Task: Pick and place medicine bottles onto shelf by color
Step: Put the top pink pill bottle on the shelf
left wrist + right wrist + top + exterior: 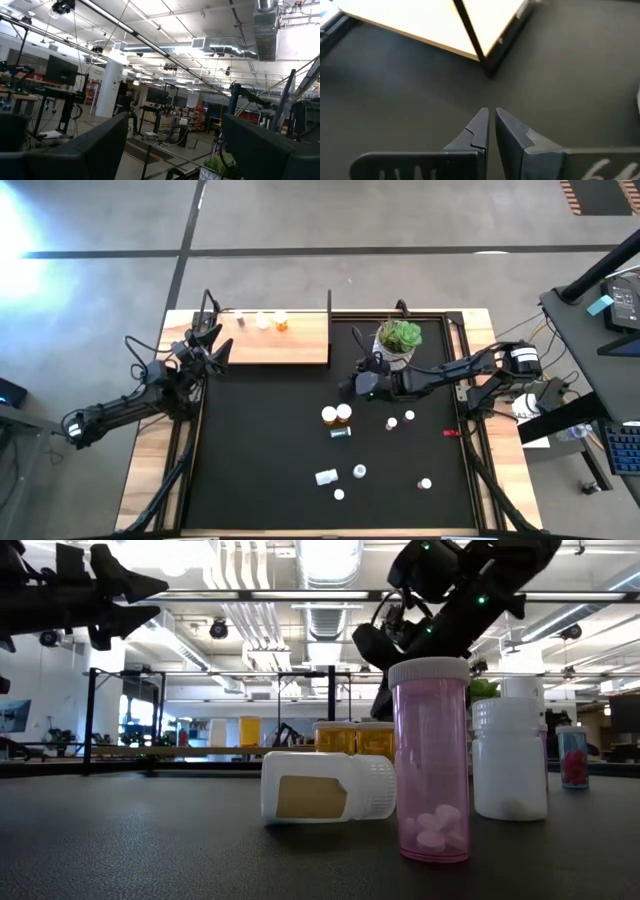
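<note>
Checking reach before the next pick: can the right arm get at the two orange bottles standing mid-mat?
Probably yes. The right claw, shut and empty, hangs over bare mat just above the orange bottles, with nothing between them; the plant pot sits behind the arm.

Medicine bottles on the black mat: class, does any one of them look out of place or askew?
Yes. One white bottle lies on its side on the mat, its label facing the low camera, while the pink bottle and the other white one beside it stand upright.
</note>
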Robot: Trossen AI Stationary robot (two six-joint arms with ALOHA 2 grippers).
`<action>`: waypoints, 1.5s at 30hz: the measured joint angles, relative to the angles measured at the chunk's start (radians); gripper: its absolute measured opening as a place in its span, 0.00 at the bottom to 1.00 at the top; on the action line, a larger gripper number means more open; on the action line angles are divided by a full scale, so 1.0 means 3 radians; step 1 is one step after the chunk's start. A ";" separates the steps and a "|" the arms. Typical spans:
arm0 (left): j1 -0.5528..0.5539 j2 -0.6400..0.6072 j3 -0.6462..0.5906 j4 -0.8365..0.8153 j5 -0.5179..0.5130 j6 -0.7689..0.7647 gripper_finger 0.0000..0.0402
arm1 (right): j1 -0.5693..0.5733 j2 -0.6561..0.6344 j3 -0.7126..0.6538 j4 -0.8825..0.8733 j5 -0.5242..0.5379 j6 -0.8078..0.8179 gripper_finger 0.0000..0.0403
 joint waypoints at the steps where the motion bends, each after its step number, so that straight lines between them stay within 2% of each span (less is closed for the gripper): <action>1: 0.0000 -0.0001 0.0000 -0.0003 0.0000 0.0000 0.76 | 0.0000 0.0018 0.0041 -0.0057 0.0001 0.0085 0.06; 5: 0.0000 0.0001 0.0000 0.0000 0.0001 0.0001 0.76 | 0.0002 0.0052 0.0200 -0.0222 -0.0003 0.0313 0.06; 12: 0.0001 -0.0004 0.0000 0.0000 0.0001 0.0000 0.76 | 0.0006 0.0211 0.0533 -0.0594 -0.0007 0.0186 0.06; 15: 0.0000 0.0000 0.0000 -0.0001 0.0001 0.0000 0.76 | 0.0006 0.0305 0.0758 -0.0968 -0.0001 0.0294 0.06; 19: 0.0001 0.0000 0.0000 -0.0003 0.0001 0.0001 0.76 | 0.0009 0.0462 0.1135 -0.1682 -0.0011 0.0762 0.11; 23: 0.0000 -0.0005 0.0000 -0.0003 0.0001 0.0000 0.76 | 0.0010 0.0643 0.1474 -0.2293 -0.0047 0.1139 0.19; 31: 0.0000 -0.0001 0.0000 0.0000 0.0001 0.0000 0.76 | 0.0018 0.0869 0.1910 -0.3037 -0.0475 0.1836 0.41; 40: 0.0001 0.0022 0.0000 -0.0002 0.0001 0.0001 0.76 | 0.0040 0.0711 0.1906 -0.3462 -0.0729 0.2623 0.68; 45: 0.0000 0.0021 0.0000 -0.0002 0.0001 0.0000 0.76 | 0.0068 0.0709 0.1890 -0.3751 -0.0851 0.3308 0.81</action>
